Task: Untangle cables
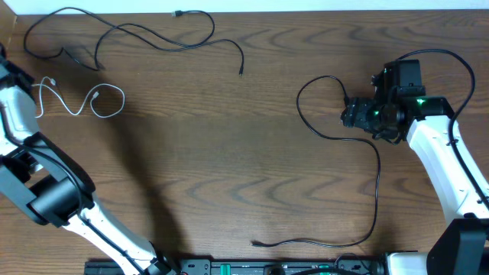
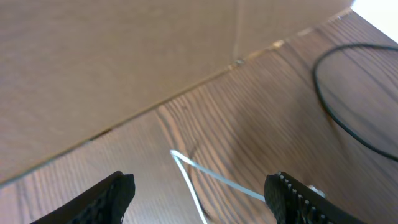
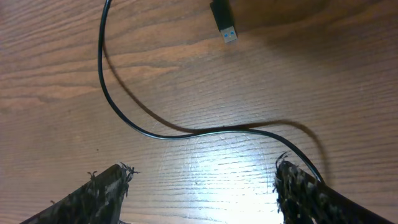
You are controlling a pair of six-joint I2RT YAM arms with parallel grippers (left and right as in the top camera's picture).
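Three cables lie apart on the wooden table. One black cable (image 1: 137, 34) winds along the far left. The white cable (image 1: 76, 103) lies in loops below it. The second black cable (image 1: 377, 183) loops at the right and runs down to the front edge. My left gripper (image 2: 200, 186) is open and empty, high over a bend of the white cable (image 2: 217, 177); in the overhead view it sits at the left edge (image 1: 11, 75). My right gripper (image 1: 353, 114) is open and empty above the right black cable (image 3: 161, 134), whose USB plug (image 3: 225, 25) lies ahead of the jaws (image 3: 204, 169).
A brown cardboard wall (image 2: 112, 56) stands along the table's left edge, right in front of my left gripper. A power strip (image 1: 267, 267) lies along the front edge between the arm bases. A thick black wire (image 1: 451, 61) arcs off my right arm.
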